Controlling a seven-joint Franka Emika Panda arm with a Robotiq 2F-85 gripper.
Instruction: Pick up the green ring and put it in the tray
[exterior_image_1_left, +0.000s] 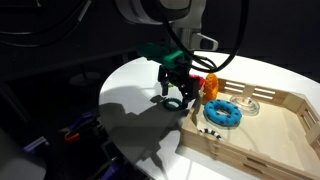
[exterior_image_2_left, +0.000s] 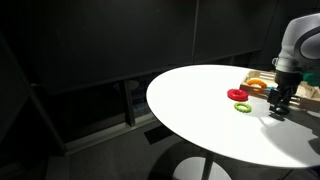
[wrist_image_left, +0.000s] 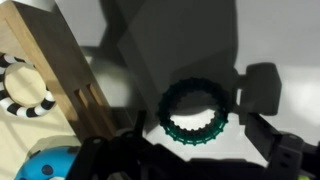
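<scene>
The gripper (exterior_image_1_left: 176, 96) hangs low over the white table (exterior_image_2_left: 200, 110) with its jaws spread wide and nothing in them; in the wrist view the green ring (wrist_image_left: 168, 115) lies flat on the table right between them.

The ring is thin and flat, so the fingers may slide over it or pinch just one side; then it could tip, pop out, or drop on the way.

Just beside the ring stands the wall of the tray (wrist_image_left: 60, 70); I think the ring must go up high enough, or it will bump that wall.

Inside the tray lie a black-and-white ring (wrist_image_left: 22, 92) and a blue round piece (exterior_image_1_left: 222, 113); the green one could land on top of them.

Farther off on the table rest a red ring (exterior_image_2_left: 238, 94) and a yellow-green ring (exterior_image_2_left: 243, 107); they do not look to be in the way.
</scene>
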